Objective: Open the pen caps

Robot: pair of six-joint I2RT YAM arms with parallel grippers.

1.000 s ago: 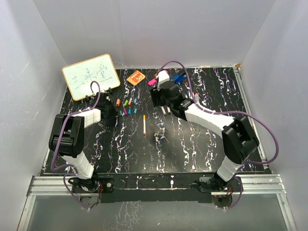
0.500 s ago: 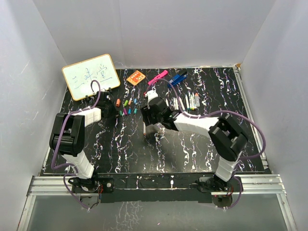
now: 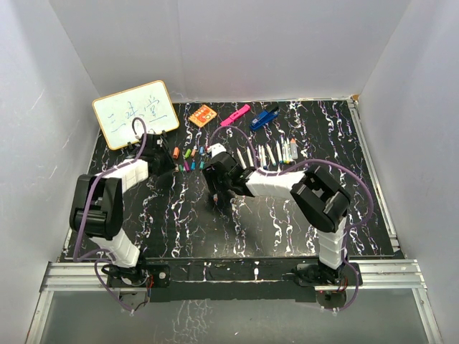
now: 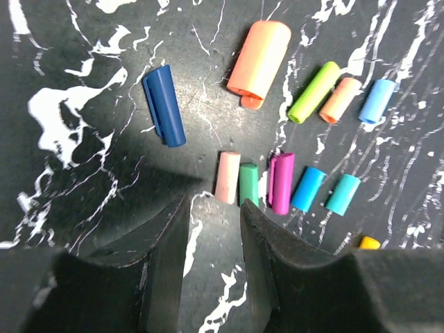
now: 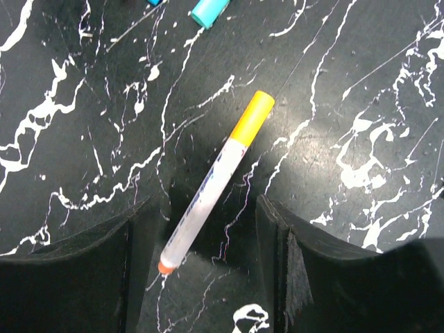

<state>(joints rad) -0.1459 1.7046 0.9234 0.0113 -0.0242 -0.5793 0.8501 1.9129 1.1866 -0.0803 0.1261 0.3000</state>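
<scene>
Pen caps (image 4: 281,182), short plastic tubes, lay on the black veined desk (image 4: 208,69) beyond the slightly parted, empty left tool (image 4: 214,208), while the right tool (image 5: 208,202) gaped astride a white yellow-capped pen (image 5: 222,166).

In the top view, the marker pen (image 5: 215,179) is covered by the right end effector (image 3: 218,193). Its fingers and those of the left end effector (image 3: 161,163) cannot be separated from the dark tabletop (image 3: 287,215). The pen caps (image 3: 188,159) are small coloured tubes there, but can be told apart. At the lower right of the left wrist view, a yellow piece (image 4: 369,243) is partly hidden behind a finger (image 4: 277,270); what it belongs to cannot be told. A teal cap (image 5: 210,10) is cut off by the top edge of the right wrist view.
</scene>
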